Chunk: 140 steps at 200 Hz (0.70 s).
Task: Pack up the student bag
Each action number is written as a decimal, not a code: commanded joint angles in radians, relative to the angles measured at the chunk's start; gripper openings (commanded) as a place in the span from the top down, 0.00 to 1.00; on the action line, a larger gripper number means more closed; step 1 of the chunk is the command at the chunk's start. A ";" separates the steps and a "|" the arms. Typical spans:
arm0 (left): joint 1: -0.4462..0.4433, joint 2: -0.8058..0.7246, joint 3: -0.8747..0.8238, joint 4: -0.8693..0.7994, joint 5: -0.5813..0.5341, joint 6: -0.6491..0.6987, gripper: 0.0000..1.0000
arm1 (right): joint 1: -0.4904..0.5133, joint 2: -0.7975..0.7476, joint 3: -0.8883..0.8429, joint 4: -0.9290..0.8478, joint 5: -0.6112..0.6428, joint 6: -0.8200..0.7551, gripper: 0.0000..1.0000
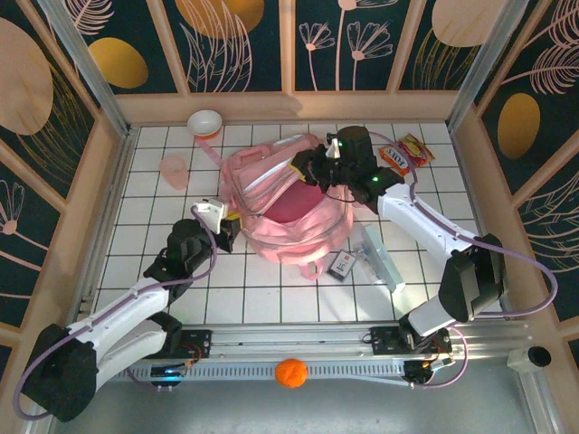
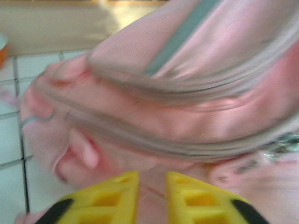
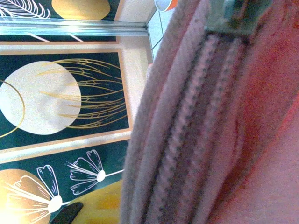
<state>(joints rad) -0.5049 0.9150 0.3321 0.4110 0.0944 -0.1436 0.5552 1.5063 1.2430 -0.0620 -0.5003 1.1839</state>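
Bag (image 1: 291, 217), pink, lay at the middle of the tiled table (image 1: 271, 298), with its mouth gaping toward the far side.

Top view: the left gripper (image 1: 228, 220) stood at the bag's left edge, touching the fabric. The right gripper (image 1: 304, 166) met the far rim of the mouth, and the rim was raised there. A white bowl (image 1: 205, 121) sat by the back wall, with a pink cup (image 1: 174, 169) nearer, left of the bag. Snack packets (image 1: 405, 154) lay at the far right. A black card (image 1: 342, 264) lay just beside the bag's near corner, with a pale box (image 1: 381, 259) to its right. An orange ball (image 1: 291, 372) rested near the arm bases.

Left wrist view: the bag (image 2: 187, 107) was blurred and very close, its zip lines (image 2: 177, 144) curving across. The yellow fingers (image 2: 114, 198) stood slightly apart, and pink fabric showed through the gap; nothing was clamped between them.

Right wrist view: the bag (image 3: 261, 154) hung against the lens, its zip (image 3: 187, 135) running lengthwise. One yellow finger (image 3: 100, 203) showed at the lower left, against the fabric. The jaws were closed on the bag's rim. A leaf-patterned wall (image 3: 56, 102) stood behind.
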 commanded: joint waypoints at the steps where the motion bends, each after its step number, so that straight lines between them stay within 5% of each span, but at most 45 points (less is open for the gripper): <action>1: 0.002 -0.034 -0.010 0.078 0.216 0.067 0.57 | -0.002 -0.047 0.076 0.182 -0.062 -0.028 1.00; 28: 0.002 -0.016 -0.002 0.054 0.310 0.067 0.26 | -0.002 -0.031 0.083 0.190 -0.081 -0.026 1.00; 50: 0.002 0.032 -0.006 0.070 0.293 0.040 0.17 | -0.001 -0.033 0.083 0.193 -0.083 -0.023 1.00; 89: 0.002 0.141 0.012 0.179 0.301 -0.018 0.19 | -0.003 -0.034 0.082 0.205 -0.086 -0.017 1.00; 140: 0.002 0.201 0.067 0.196 0.474 0.030 0.45 | -0.003 -0.037 0.073 0.209 -0.080 -0.013 1.00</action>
<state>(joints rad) -0.5049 1.1206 0.3622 0.5396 0.4595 -0.1360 0.5549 1.5066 1.2430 -0.0566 -0.5316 1.1843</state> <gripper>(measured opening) 0.606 0.145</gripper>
